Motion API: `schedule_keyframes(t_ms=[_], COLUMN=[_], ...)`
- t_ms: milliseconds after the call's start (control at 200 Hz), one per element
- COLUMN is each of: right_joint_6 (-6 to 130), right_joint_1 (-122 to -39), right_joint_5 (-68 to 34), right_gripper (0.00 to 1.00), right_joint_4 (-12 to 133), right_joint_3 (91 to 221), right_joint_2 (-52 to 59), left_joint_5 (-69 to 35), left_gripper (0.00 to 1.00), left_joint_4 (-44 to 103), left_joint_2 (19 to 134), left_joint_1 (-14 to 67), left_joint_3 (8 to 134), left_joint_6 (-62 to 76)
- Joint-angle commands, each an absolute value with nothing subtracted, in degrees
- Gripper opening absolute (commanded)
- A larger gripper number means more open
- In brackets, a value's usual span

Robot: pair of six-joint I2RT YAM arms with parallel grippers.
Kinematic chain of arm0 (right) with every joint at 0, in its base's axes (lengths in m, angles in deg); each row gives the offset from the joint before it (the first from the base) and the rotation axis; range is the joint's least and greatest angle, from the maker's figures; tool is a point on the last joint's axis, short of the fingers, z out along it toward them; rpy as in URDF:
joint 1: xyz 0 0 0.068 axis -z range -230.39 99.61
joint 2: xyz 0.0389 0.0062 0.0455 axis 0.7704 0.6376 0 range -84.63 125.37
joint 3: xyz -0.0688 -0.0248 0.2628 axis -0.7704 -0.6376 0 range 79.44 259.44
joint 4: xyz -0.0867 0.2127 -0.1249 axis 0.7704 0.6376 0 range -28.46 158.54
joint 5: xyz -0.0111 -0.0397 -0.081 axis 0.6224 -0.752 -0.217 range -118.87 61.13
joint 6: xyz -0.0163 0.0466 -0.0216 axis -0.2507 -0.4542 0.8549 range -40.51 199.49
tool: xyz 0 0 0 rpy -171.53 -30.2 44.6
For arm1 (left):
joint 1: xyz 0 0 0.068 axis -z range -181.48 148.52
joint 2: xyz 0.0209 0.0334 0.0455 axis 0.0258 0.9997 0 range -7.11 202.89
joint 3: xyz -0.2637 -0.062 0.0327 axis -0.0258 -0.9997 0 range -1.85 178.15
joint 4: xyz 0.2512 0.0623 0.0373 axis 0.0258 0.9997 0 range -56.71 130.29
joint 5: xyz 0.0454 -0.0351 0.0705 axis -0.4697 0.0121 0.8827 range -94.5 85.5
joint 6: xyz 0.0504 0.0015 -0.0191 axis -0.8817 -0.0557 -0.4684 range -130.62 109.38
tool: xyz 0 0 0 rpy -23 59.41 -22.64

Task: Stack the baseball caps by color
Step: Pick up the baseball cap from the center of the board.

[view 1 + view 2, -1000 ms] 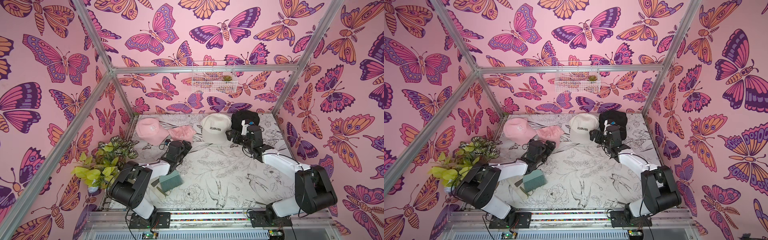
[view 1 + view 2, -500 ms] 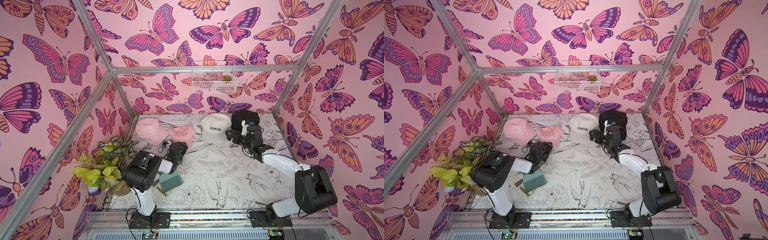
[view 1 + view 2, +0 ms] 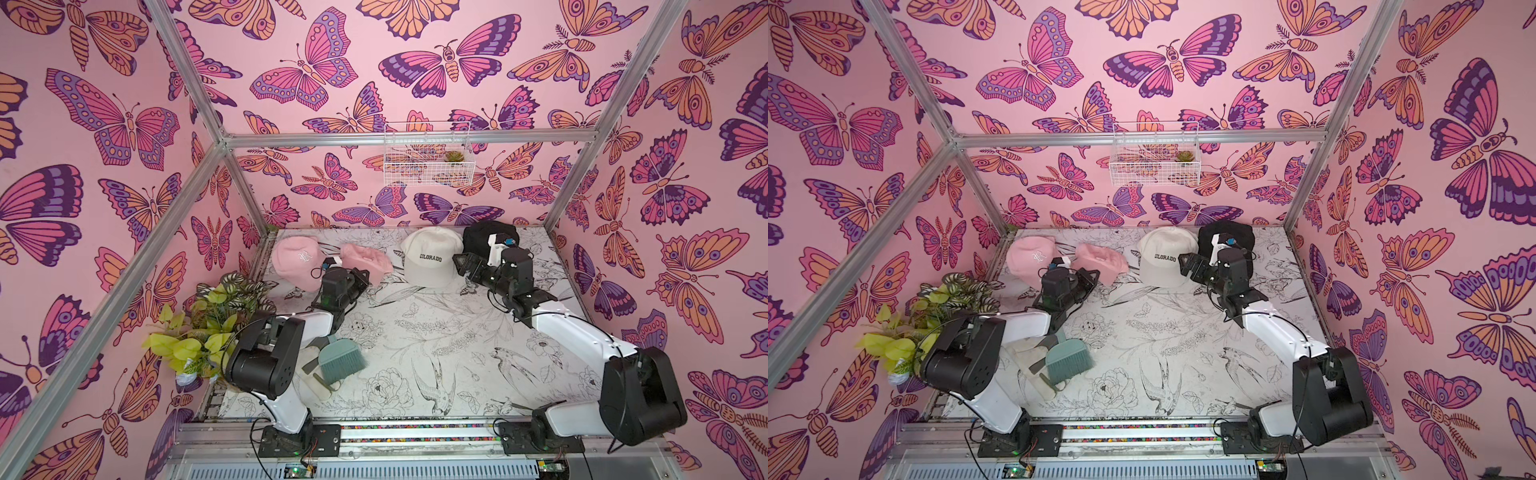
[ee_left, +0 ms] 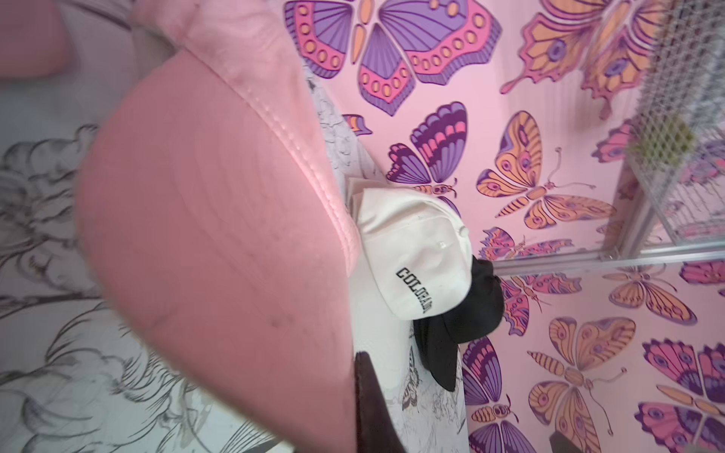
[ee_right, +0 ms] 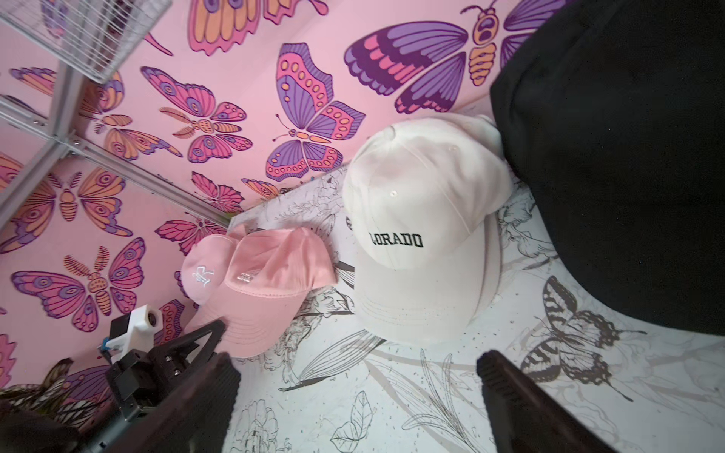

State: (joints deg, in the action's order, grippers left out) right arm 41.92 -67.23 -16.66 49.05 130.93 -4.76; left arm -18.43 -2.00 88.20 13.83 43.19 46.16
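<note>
Pink butterfly walls (image 3: 365, 104) enclose a flower-sketched table (image 3: 436, 332).

The far edge of the table (image 3: 415, 332) is lined by a monogrammed pink cap (image 3: 297, 264), a second pink cap (image 3: 368, 259), a cream cap (image 3: 428, 257) and a black cap (image 3: 478, 237), with one narrow gap left between pink and cream. The near left corner is crowded by a teal brush (image 3: 341, 357) and a potted plant (image 3: 208, 328). The middle and near right are left bare.

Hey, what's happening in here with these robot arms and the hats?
Two robot arms are stacking caps. The left gripper has its jaws shut on the brim of the second pink cap, beside the monogrammed pink cap. The right gripper, jaws open, hovers by the cream cap and black cap.
</note>
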Motion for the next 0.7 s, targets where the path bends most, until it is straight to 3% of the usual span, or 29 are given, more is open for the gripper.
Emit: schedule_keyframes(t_ms=[0,150,230,441,696], right_joint_6=[40.4,37.4,35.1,28.5,27.5], right_joint_1=[-66.0,-65.5,-65.1,-63.0,-62.9], right_joint_5=[-7.5,-0.2,1.5,2.5,4.3], right_gripper=[0.99,0.99,0.99,0.99,0.99], right_joint_4=[48.7,51.0,50.8,48.4,48.0], right_joint_3=[135.6,139.7,140.3,138.3,136.6], right_joint_2=[-4.4,-3.3,-3.3,-3.7,-2.1], left_joint_5=[-35.1,-57.9,-64.9,-70.1,-74.8], left_gripper=[0.00,0.00,0.00,0.00,0.00], left_joint_4=[8.0,15.3,15.7,13.9,0.5], left_joint_2=[83.2,84.2,85.1,85.3,88.0], left_joint_1=[12.4,10.3,10.1,10.2,10.7], left_joint_3=[50.6,59.3,61.4,62.3,60.9], left_joint_6=[33.6,32.0,33.5,34.5,44.3])
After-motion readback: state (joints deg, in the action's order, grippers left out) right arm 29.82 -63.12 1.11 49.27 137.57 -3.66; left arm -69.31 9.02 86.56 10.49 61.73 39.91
